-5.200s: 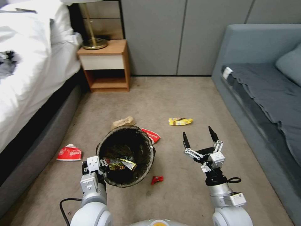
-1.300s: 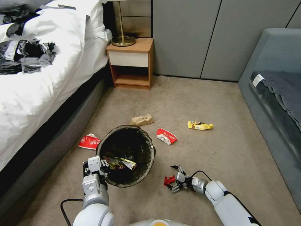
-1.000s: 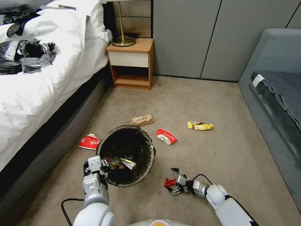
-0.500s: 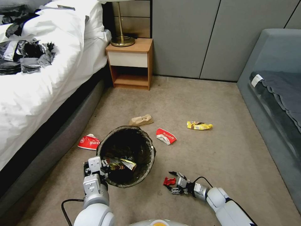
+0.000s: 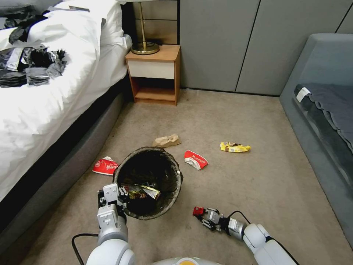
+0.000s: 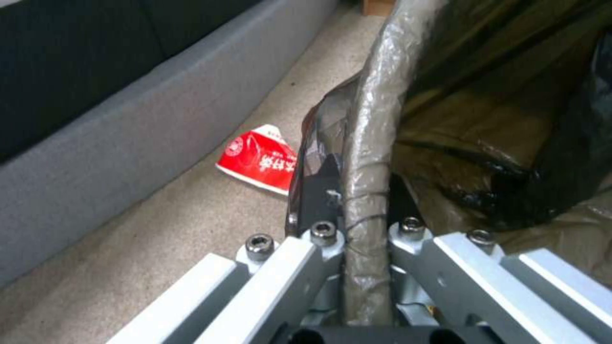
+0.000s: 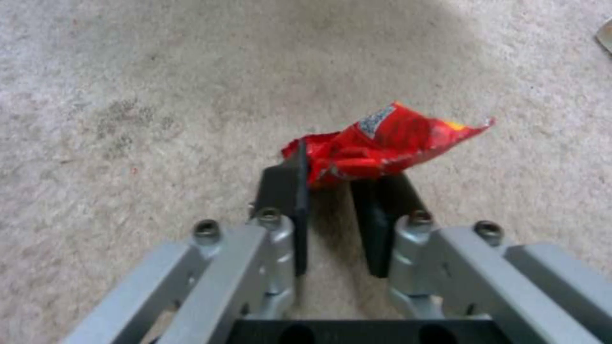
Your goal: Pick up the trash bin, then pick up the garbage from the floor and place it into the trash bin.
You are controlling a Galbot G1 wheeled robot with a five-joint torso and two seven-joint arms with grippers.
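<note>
A: Grip status first. We have the left gripper (image 6: 366, 224) clamped on the rim of the trash bin (image 5: 149, 182), one finger inside the dark liner, one outside. That rim pinch keeps the bin's mouth facing up and close to the robot, so whatever we collect has a short path in.

B: And the right gripper (image 5: 201, 214)?

A: Low over the carpet (image 5: 257, 184), just right of the bin. In the right wrist view its fingers (image 7: 287, 191) have drawn in narrow on one end of a small red wrapper (image 7: 382, 145), and most of the wrapper sticks out past the tips. We judge this an edge grip: light crinkled film, so it may slip during transfer.

B: Count of litter?

A: On the carpet we count four loose pieces: a red-and-white wrapper (image 5: 105, 165) between the bin and the bed base (image 5: 55, 176), a second red-and-white wrapper (image 5: 195, 159) just beyond the bin's right side, a tan paper bag (image 5: 166, 140) behind the bin, and a yellow snack wrapper (image 5: 235, 147) well apart toward the sofa (image 5: 312, 121). The held red wrapper makes five. One shiny wrapper (image 5: 141, 191) already lies inside the bin.

B: Bins?

A: One.
</note>
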